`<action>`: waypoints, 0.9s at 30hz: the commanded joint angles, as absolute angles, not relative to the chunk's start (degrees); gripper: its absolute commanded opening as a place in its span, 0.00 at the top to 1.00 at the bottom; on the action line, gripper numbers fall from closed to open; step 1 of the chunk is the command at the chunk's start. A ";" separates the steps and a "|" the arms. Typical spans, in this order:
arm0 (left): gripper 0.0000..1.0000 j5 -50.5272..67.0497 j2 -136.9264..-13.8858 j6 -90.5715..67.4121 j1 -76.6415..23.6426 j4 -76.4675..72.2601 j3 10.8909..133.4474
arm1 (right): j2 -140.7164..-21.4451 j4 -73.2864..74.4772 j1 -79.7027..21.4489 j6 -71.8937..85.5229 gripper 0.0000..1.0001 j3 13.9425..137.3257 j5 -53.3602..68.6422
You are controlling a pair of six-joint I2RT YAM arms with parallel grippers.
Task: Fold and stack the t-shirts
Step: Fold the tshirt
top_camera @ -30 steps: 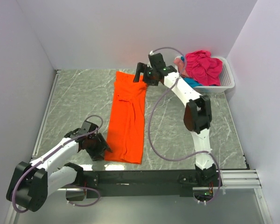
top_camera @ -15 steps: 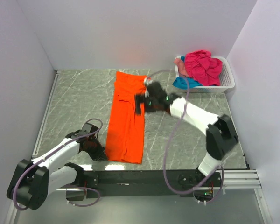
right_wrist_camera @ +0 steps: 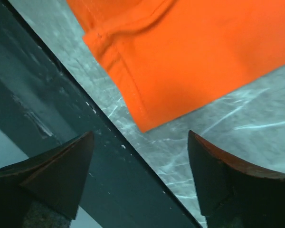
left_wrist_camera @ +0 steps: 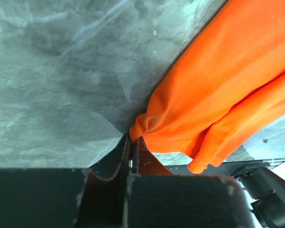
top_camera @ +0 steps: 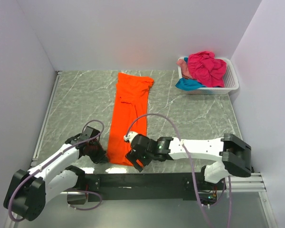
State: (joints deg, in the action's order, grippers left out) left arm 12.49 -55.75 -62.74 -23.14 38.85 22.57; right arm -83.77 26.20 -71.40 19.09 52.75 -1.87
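An orange t-shirt [top_camera: 129,116] lies folded into a long strip down the middle of the table. My left gripper [top_camera: 99,156] is shut on its near left corner; in the left wrist view the orange cloth [left_wrist_camera: 218,80] bunches where it is pinched between the fingertips [left_wrist_camera: 133,137]. At the near right corner my right gripper [top_camera: 135,160] stands open. In the right wrist view that hemmed corner [right_wrist_camera: 180,57] lies just ahead of the gap [right_wrist_camera: 140,135], with nothing between the fingers. Magenta [top_camera: 206,66], teal [top_camera: 187,84] and pale pink [top_camera: 182,62] t-shirts sit heaped in the basket.
The white slatted basket [top_camera: 232,81] stands at the back right corner. A black rail [top_camera: 147,180] runs along the table's near edge, right below both grippers. White walls close in the left, back and right sides.
My right arm swung from the shirt's far end by the basket down to its near right corner. My left gripper closed on the near left corner.
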 commanded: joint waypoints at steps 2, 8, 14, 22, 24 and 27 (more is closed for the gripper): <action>0.99 11.07 -53.62 -63.72 -23.47 38.94 21.18 | -87.71 25.93 -72.07 20.13 0.19 53.88 -4.14; 0.99 11.25 -53.44 -64.16 -23.91 38.58 20.30 | -92.63 25.14 -72.25 21.18 0.28 53.97 -0.27; 0.99 10.99 -53.53 -64.60 -24.78 39.37 20.13 | -94.13 24.87 -72.25 23.29 0.62 52.82 -0.53; 0.99 9.84 -49.49 -66.71 -27.42 42.81 22.14 | -89.39 23.91 -73.65 25.31 1.00 50.71 -1.23; 0.99 9.49 -49.48 -66.36 -27.42 41.58 23.89 | -88.42 23.64 -73.56 25.84 1.00 51.06 -3.33; 0.99 7.30 -51.15 -65.66 -27.42 41.66 27.75 | -87.63 23.64 -73.13 25.93 1.00 52.38 -6.32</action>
State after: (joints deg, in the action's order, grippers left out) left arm 9.96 -50.52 -65.69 -27.22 41.82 22.50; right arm -90.59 24.88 -73.14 24.84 51.05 -2.44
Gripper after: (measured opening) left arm 0.028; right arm 0.010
